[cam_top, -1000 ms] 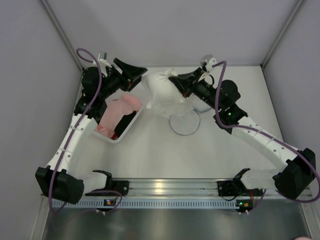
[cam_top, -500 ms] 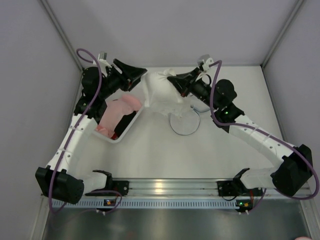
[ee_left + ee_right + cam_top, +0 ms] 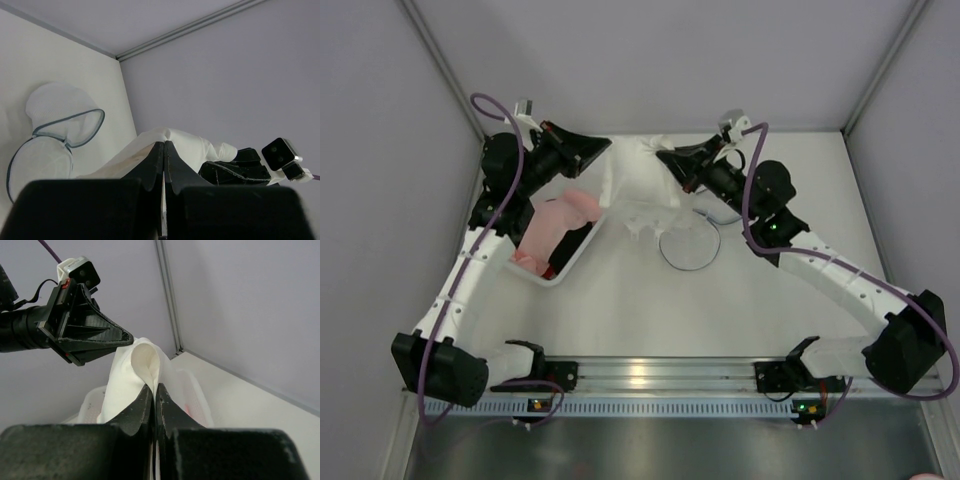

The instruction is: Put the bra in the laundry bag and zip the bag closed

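One bra [image 3: 638, 178], one laundry bag [image 3: 688, 243], one clear bin [image 3: 572, 262] holding one pink cloth [image 3: 558, 220] and one black-and-red item [image 3: 572, 243], two end effectors. Bra hangs stretched between both, above the bench [image 3: 650, 310], just behind the bag, which lies open. Right end effector [image 3: 663, 158] clenched on a bra fold. Left end effector [image 3: 607, 150] was spread a second ago, now clenched on the bra's other edge. Bra looks flatter and tauter than before.
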